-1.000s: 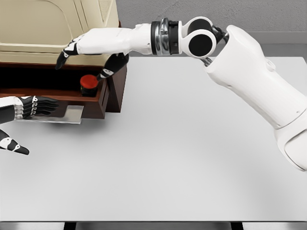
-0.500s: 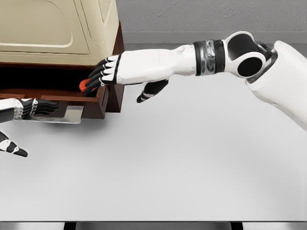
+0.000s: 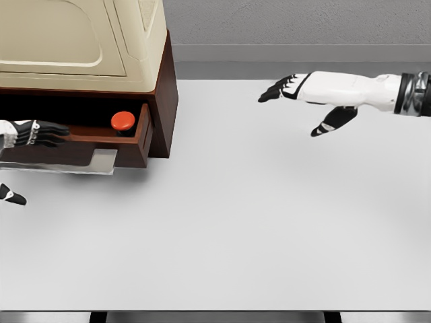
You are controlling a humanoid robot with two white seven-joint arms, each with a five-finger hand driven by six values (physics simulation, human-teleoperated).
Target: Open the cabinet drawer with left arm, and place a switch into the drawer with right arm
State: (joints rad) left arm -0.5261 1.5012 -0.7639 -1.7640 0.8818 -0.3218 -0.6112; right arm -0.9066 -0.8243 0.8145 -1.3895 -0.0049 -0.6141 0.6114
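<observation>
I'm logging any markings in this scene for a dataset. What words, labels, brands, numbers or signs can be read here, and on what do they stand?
None: no readable text shows anywhere in the head view.
The cabinet, the open drawer, the red switch in it, the table, the right hand and the left hand all look plain and unmarked.

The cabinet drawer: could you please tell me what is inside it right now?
The open drawer holds a switch with a red button, near its right end. The drawer's left part runs out of view, and its dark interior hides anything else.
</observation>
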